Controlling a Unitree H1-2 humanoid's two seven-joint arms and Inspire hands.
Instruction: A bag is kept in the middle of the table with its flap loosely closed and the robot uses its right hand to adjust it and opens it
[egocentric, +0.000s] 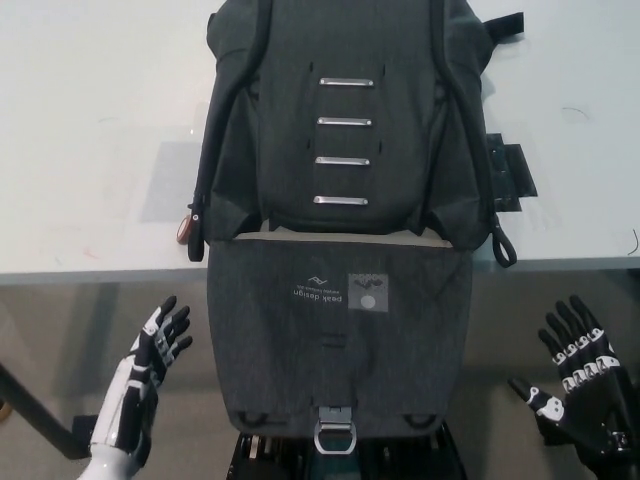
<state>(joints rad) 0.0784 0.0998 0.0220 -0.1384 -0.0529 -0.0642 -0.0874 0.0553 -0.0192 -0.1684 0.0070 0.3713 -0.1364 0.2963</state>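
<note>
the bag (345, 130) lies in the middle of the table (90, 140), its body flat on the top and its long axis running near to far. the flap (338, 340) is turned out and hangs over the near edge, with the metal buckle (335, 436) at its near end, so the opening judged from this looks done and little is left. the right hand (582, 385) hangs low at the near right, released, fingers spread, well apart from the bag. the left hand (145, 370) rests at the near left, also empty with fingers apart.
</note>
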